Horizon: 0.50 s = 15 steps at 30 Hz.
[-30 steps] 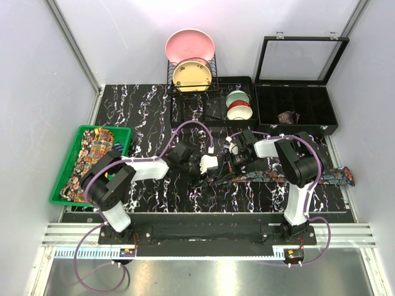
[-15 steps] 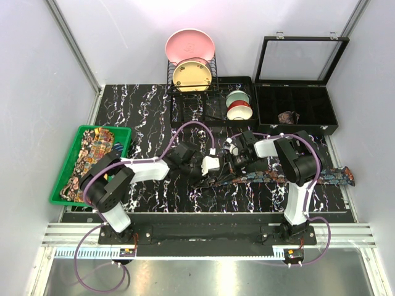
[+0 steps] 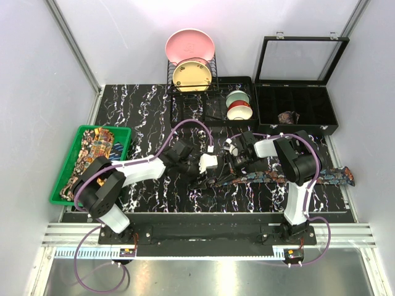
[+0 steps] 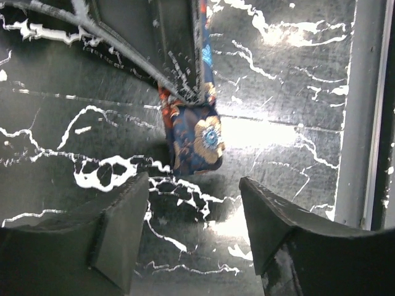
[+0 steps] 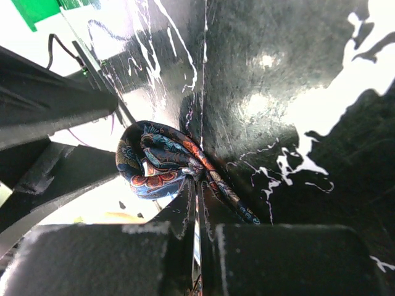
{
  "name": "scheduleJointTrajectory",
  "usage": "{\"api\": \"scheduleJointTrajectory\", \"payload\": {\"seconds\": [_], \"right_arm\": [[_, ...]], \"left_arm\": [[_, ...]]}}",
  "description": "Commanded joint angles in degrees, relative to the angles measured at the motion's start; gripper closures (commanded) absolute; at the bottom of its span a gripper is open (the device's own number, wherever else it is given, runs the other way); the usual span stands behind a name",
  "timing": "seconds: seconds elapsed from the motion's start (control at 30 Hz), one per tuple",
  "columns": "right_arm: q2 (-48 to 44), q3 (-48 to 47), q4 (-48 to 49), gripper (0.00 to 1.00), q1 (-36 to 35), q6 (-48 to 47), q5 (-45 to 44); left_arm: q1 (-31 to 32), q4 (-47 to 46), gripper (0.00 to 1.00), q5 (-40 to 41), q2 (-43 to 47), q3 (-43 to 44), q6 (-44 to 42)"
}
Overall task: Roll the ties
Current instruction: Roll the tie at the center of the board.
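Observation:
A dark blue-brown tie (image 3: 271,175) with reddish motifs lies along the front of the black marbled table and runs out to the right. My right gripper (image 3: 223,172) is shut on its left end. In the right wrist view the shut gripper (image 5: 196,197) pinches the fabric, which curls into a small loose coil (image 5: 154,161) just past the fingertips. My left gripper (image 3: 208,174) is open and empty, just left of that end. In the left wrist view it (image 4: 194,228) faces the tie end (image 4: 194,139) hanging a short way ahead. Several yellow-orange paisley ties (image 3: 89,157) fill a green tray.
The green tray (image 3: 62,176) stands at the left edge. A black compartment box (image 3: 296,102) at the back right holds a brownish rolled tie (image 3: 287,116). A plate rack (image 3: 191,74) and bowls (image 3: 238,105) stand at the back. The table's front rail (image 4: 364,123) runs close by.
My left arm has swung its elbow further left, keeping its open gripper close to the tie end. My right gripper has stayed shut on the tie.

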State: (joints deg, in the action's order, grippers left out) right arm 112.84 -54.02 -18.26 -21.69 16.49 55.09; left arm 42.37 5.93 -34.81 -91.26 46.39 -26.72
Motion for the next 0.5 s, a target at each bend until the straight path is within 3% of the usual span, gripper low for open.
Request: {"api": "scheduleJointTrajectory", "payload": {"seconds": [0.0,0.23,0.47], "right_arm": [[1.51,-0.21,-1.51,1.0,-0.02,-2.6,-4.47],[1.42,-0.12,-1.6,1.0,-0.02,-2.52,-4.99],[2.03,-0.47,-1.6,1.0,-0.1,-2.08,-4.99]], "left_arm": [[-0.36,-5.73,0.33,-1.84,-0.06,-2.08,1.93],[-0.18,-17.7,0.31,-1.58,0.65,-7.01,4.74],[1.05,-23.25,0.36,-3.6,-2.34,-5.7,8.79]]}}
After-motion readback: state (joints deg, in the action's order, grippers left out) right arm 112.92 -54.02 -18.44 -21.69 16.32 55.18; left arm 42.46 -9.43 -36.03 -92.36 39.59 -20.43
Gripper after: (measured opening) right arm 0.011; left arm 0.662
